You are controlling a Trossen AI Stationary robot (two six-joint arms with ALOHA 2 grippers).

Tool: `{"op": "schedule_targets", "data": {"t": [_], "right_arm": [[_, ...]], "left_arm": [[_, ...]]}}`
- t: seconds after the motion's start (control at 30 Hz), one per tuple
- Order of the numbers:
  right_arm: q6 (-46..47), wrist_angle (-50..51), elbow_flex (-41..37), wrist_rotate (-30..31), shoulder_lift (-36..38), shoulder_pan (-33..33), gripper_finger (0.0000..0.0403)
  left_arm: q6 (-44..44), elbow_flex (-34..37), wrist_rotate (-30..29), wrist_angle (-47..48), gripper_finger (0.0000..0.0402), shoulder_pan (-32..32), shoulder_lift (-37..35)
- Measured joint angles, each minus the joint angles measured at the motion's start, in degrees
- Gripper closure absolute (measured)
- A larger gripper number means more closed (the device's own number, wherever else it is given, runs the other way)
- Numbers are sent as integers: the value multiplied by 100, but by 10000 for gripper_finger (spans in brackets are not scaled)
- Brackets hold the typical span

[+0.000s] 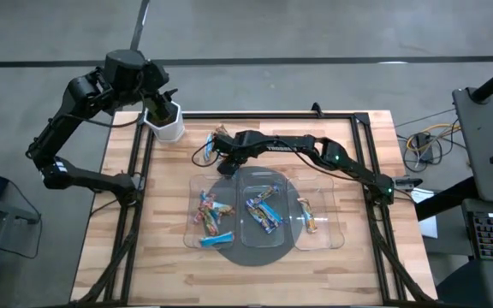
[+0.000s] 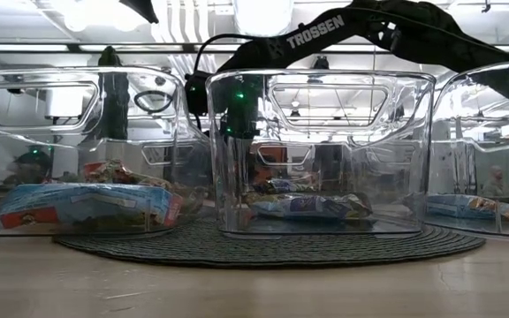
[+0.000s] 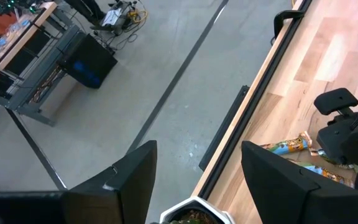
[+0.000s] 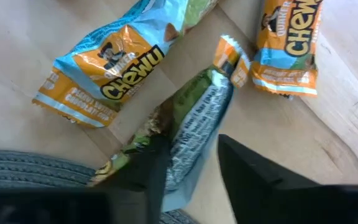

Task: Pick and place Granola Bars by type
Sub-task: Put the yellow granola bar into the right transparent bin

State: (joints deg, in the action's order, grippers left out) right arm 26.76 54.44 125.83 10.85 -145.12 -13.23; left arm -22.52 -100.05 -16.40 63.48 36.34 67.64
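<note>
High view first: the right pincer (image 1: pixel 223 151) is stretched out to the far side of the worktop (image 1: pixel 366 257), sitting low over the last loose granola bars (image 1: pixel 219 137). Three clear trays (image 1: pixel 319 239) sit nearer the robot than the pincer and already hold sorted bars. The left pincer (image 1: pixel 163 107) just hangs over a white cup (image 1: pixel 169 127) at the far left corner.

Low view: mostly tray walls, with bars lying flat inside and the right arm behind them. Can't judge the grip from here.

Left wrist view: its fingers (image 3: pixel 135 180) are spread, nothing between them.

Right wrist view: the pincer (image 4: pixel 188 165) is closing on a green-and-blue bar (image 4: pixel 194 118) around its lower half. That bar's long axis runs straight away from the pincer, crimped end pointing outward. Two orange-blue bars (image 4: pixel 110 68) lie just beyond it, one on each side, angled differently.

Handling guess: light, soft, crinkly foil, a bit slippery. I'd grab across the middle, not the flimsy crimped ends.
</note>
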Motion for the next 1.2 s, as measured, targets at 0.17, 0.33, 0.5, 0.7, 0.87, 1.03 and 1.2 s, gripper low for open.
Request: {"op": "schedule_targets", "data": {"t": [0.17, 0.33, 0.5, 0.7, 0.87, 1.03, 1.2], "right_arm": [[-4, -29, 4, 2, -2, -7, 368], [1, -83, 4, 1, -2, -24, 388], [7, -108, 4, -45, 8, -72, 390], [21, -61, 64, -63, 64, -262, 390], [3, -27, 260, -73, 188, -432, 391], [-74, 201, 663, -228, 236, -585, 391], [-150, 337, 904, -965, 315, -705, 391]], "left_arm": [[0, 0, -2, -2, 186, 0, 0], [0, 0, -2, -1, 186, 4, 0], [-2, 0, -2, 0, 186, 4, 0], [-2, 0, -2, -2, 186, 2, 0], [-1, 0, -5, 0, 186, 2, 0], [-2, 0, -20, 0, 186, 2, 0], [-2, 0, -22, 0, 186, 2, 0]]}}
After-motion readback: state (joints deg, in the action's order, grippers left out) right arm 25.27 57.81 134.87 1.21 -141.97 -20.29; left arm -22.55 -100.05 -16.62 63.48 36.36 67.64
